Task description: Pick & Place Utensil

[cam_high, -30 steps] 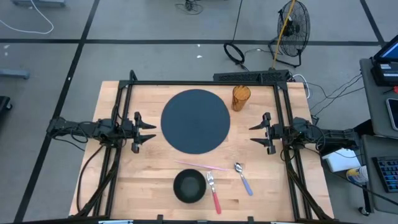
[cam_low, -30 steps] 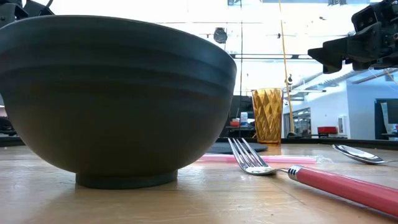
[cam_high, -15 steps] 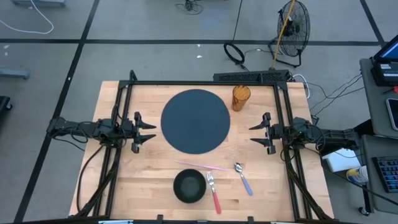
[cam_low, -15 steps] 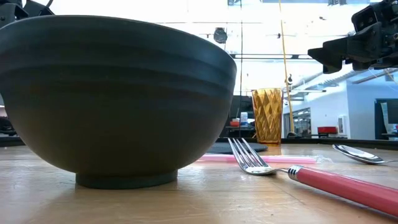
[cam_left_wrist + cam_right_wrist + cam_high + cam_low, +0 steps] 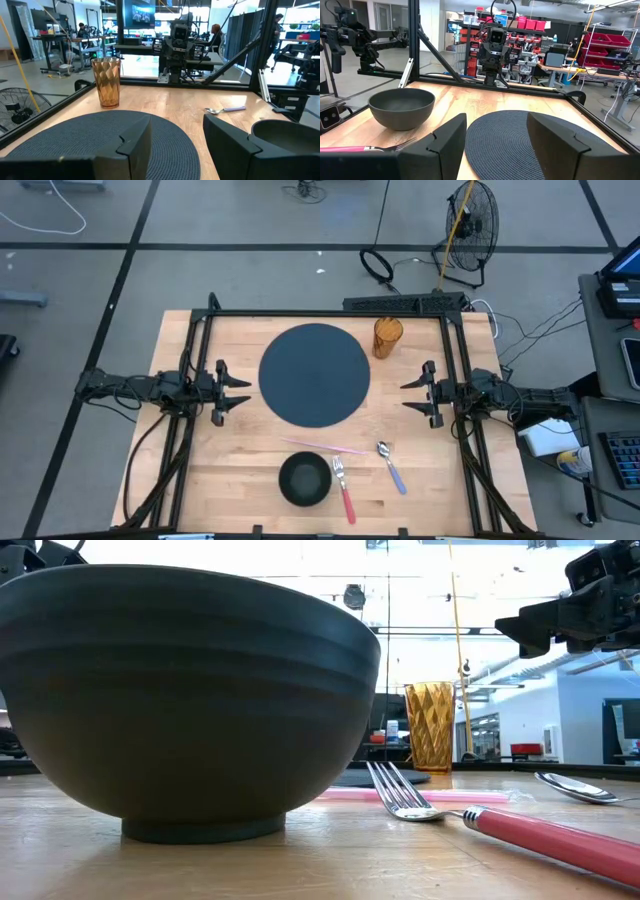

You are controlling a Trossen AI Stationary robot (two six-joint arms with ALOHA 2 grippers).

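The left end effector (image 5: 243, 390) hangs at the left side of the counter (image 5: 180, 480), fingers spread and holding nothing, pointed in at the mat (image 5: 314, 373). The right end effector (image 5: 407, 391) mirrors it from the right side, fingers also spread and empty. Nothing has changed over the last second: both arms sit exactly where they were and no item has shifted, so to my eye the task has not begun.

Out from the arms, the round dark mat fills the middle of the counter, with an amber cup (image 5: 387, 337) just off its far right edge. The utensils lie near the front edge, well apart from both end effectors: a fork (image 5: 344, 488) with a pink handle just right of the bowl (image 5: 303, 479), a spoon (image 5: 391, 467) with a pale blue handle farther right, and a pink straw (image 5: 325, 446) lying between them and the mat. The right arm looks better placed for either utensil.
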